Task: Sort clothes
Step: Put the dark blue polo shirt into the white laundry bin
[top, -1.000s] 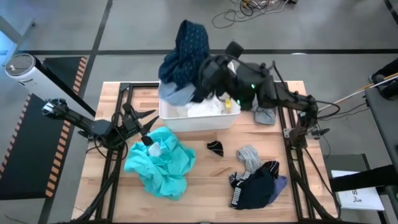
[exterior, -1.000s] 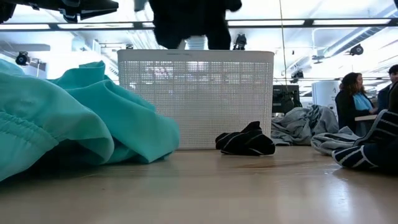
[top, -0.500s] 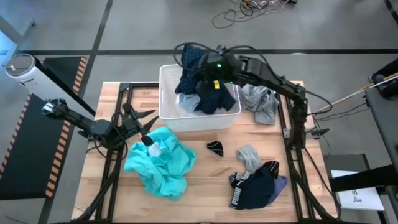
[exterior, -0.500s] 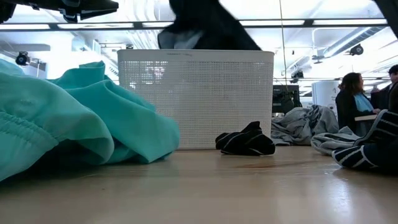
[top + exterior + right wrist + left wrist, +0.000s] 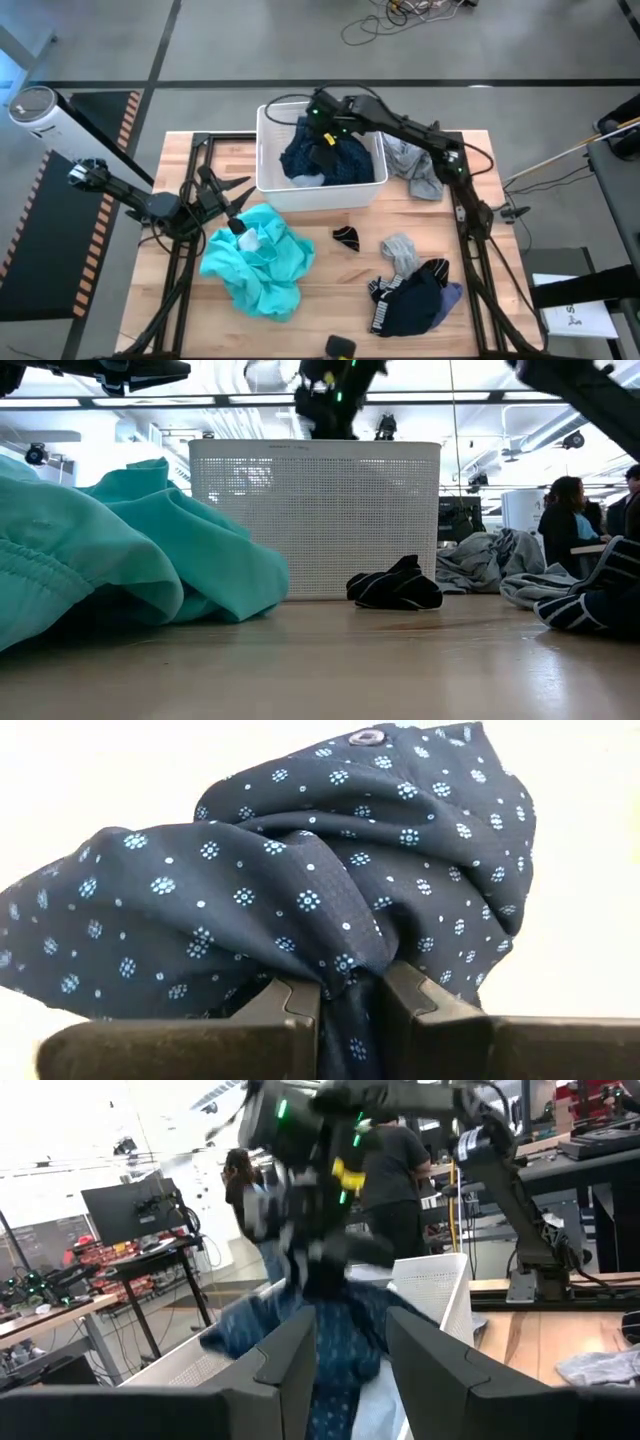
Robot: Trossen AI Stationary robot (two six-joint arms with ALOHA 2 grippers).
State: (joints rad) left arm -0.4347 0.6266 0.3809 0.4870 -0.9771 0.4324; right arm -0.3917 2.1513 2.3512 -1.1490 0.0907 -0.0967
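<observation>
The right end effector (image 5: 322,118) hangs over the white perforated bin (image 5: 268,178) at the far side of the wooden surface (image 5: 320,300), its fingers clamped on a navy dotted garment (image 5: 300,890) whose folds sag down inside the bin; the step in hand looks like lowering this piece into the bin. The next move would likely call for parting the fingers so the fabric drops fully within the walls, then lifting clear without dragging a fold over the rim. The left end effector (image 5: 222,192) waits above the near-left of the surface, just beside the teal garment (image 5: 258,260), its fingers partly apart and holding nothing. Counted from above, one bin stands on the surface. Outside it lie one large teal garment with a small pale piece (image 5: 250,238) resting on it, one small black striped item (image 5: 346,238) in the middle, one grey piece (image 5: 400,250) touching a dark navy-black heap (image 5: 412,300) at the near right, and one grey garment (image 5: 412,165) just beside the bin's right wall. How many pieces make up the dark heap, or lie under the navy one in the bin, cannot be told.
</observation>
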